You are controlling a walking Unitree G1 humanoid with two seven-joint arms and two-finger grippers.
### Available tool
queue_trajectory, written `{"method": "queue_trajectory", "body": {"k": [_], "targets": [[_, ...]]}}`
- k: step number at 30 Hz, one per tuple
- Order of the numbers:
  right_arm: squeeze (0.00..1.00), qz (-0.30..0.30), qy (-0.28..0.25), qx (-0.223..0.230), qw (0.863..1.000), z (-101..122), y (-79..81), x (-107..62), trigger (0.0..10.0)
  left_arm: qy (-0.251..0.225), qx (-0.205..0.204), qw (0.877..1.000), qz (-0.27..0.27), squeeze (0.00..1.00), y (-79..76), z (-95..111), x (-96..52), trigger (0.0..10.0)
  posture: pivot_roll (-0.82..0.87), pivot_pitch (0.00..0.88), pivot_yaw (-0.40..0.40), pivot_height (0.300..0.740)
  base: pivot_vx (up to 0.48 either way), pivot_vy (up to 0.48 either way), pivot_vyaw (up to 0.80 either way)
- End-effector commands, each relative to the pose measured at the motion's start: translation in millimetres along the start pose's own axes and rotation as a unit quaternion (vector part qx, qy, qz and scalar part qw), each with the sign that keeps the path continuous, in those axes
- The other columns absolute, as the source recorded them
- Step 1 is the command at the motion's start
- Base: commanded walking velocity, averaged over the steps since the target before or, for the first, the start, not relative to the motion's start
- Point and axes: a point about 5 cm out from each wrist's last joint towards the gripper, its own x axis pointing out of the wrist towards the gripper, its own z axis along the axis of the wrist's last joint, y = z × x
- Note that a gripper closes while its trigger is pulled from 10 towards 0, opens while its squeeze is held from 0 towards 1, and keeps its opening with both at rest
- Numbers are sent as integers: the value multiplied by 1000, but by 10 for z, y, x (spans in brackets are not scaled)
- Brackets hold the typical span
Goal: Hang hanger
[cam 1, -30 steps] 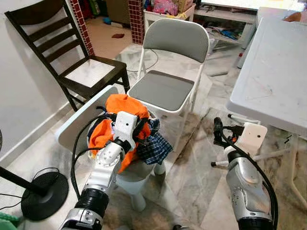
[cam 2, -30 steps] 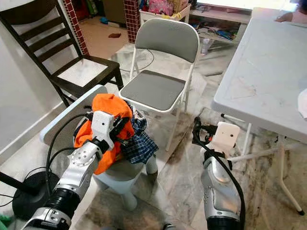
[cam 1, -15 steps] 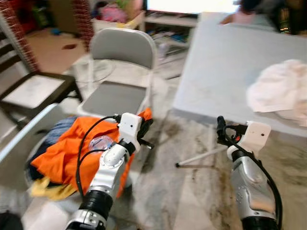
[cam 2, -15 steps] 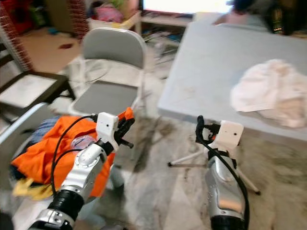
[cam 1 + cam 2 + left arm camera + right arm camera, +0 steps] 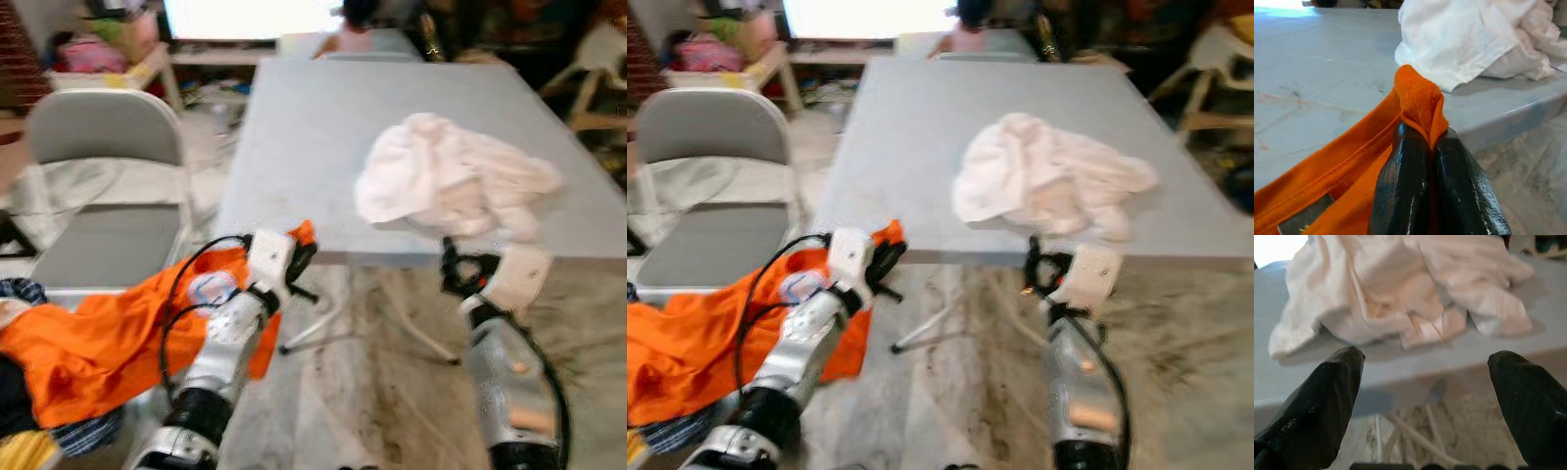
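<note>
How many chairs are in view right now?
At least 2: a grey folding chair stands left of the table, behind the orange garment, and another at the far right, behind the table. Others may be out of frame.

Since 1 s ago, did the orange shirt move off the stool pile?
Not fully. The left gripper, shut on the orange shirt, has drawn part of it out from the pile toward the grey table; its collar now sits at the table edge.

head cams: stereo pair up high, facing forward and down at the grey table (image 5: 323,127) and marble floor (image 5: 372,392), a bit blurry.
left wrist cam: super close, looks along its pinched black fingers (image 5: 1400,196) over the tabletop.
right wrist cam: low, near the table edge.
shared: the white cloth (image 5: 1048,176) pile is in all four.
</note>
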Motion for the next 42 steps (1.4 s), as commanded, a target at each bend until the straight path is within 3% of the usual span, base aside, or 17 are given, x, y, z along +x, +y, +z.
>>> {"method": "queue_trajectory", "body": {"k": [1, 21, 24, 27, 32, 35, 42], "targets": [[0, -8, -1, -5, 1000, 18, -42, 7, 10000, -2, -2, 1000, -25, 0, -101, 20, 43, 10000, -4, 100, 21, 740, 0, 0, 0], [0, -15, -5, -16, 1000, 42, -88, 10, 10000, -17, -18, 996, -86, 0, -371, 122, 185, 10000, -32, 95, 23, 740, 0, 0, 0], [0, -17, -3, -17, 1000, 25, -96, -5, 10000, -49, -31, 993, -100, 0, -437, 263, 226, 10000, -32, 96, 22, 740, 0, 0, 0], [0, -14, -3, -20, 1000, 26, -89, 0, 10000, -104, -15, 985, -135, 0, -553, 564, 279, 10000, -28, 98, 16, 740, 0, 0, 0], [0, -12, -2, -21, 1000, 30, -77, 20, 10000, -131, 15, 981, -143, 0, -500, 714, 244, 10000, -17, 99, 11, 740, 0, 0, 0], [0, -9, -1, -22, 1000, 20, -62, 32, 10000, -132, 34, 983, -126, 0, -355, 709, 168, 10000, -7, 98, 7, 740, 0, 0, 0], [0, -2, 2, -24, 1000, 3, -36, 48, 10000, -142, 38, 982, -115, 0, -284, 793, 100, 10000, 9, 99, -3, 740, 0, 0, 0]]}}
